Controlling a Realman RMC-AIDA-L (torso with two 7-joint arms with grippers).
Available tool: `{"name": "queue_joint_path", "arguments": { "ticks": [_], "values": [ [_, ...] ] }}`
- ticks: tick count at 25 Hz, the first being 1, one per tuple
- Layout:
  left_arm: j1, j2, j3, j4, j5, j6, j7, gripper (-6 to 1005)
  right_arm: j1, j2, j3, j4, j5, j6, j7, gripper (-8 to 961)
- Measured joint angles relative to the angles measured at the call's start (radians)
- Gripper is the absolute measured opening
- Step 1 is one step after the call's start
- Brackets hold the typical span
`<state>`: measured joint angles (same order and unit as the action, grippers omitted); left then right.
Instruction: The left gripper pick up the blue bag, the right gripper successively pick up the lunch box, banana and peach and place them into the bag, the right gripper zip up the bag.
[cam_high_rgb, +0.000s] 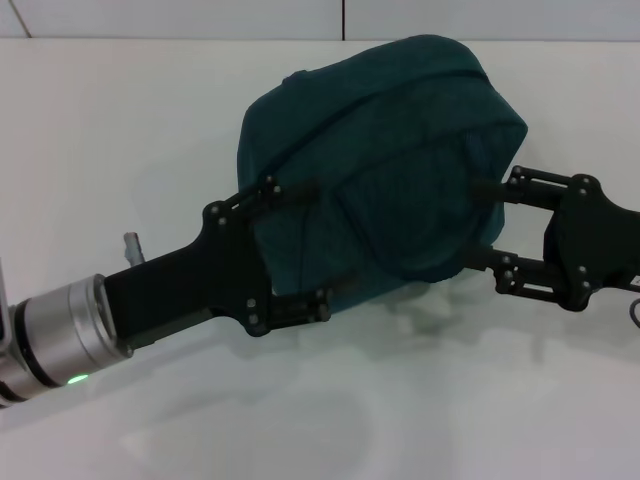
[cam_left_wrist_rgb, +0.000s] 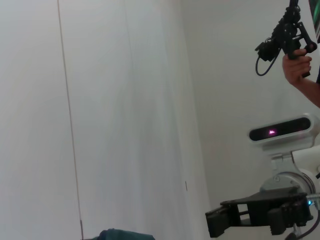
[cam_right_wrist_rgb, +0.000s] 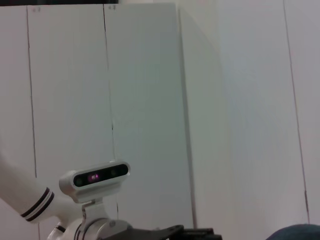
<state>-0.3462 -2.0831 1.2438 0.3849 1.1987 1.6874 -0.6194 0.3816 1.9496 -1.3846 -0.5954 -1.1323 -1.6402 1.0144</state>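
While the blue bag (cam_high_rgb: 385, 160) rests on the white table (cam_high_rgb: 120, 140), the left gripper (cam_high_rgb: 300, 245) is seen spread wide, its fingers hovering above the bag's near-left side; it is not gripping the bag, though the fingertips are lost against the fabric. The right gripper (cam_high_rgb: 490, 225) is likewise spread, fingers hovering above the bag's right side. Bag appears bulged and closed over; lunch box, banana and peach are not seen anywhere, so they are judged to be inside. Zip line is noted running across the upper face.

Step in hand is judged to be the zipping or its finish. For a clean result, the bag should be kept steady by the left side and the slider, not located here, pulled along the seam without twisting the cloth.

Left arm is extended forward from the lower left, wrist level; right arm reaches in from the right edge
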Motion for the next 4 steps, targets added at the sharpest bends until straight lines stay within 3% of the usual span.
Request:
{"name": "queue_joint_path", "arguments": {
  "ticks": [4],
  "values": [
    [0.002, -0.001, 0.002, -0.001, 0.001, 0.000, 0.000, 886, -0.003, 0.008, 0.015, 0.001, 0.000, -0.002, -0.003, 653]
  ]
}}
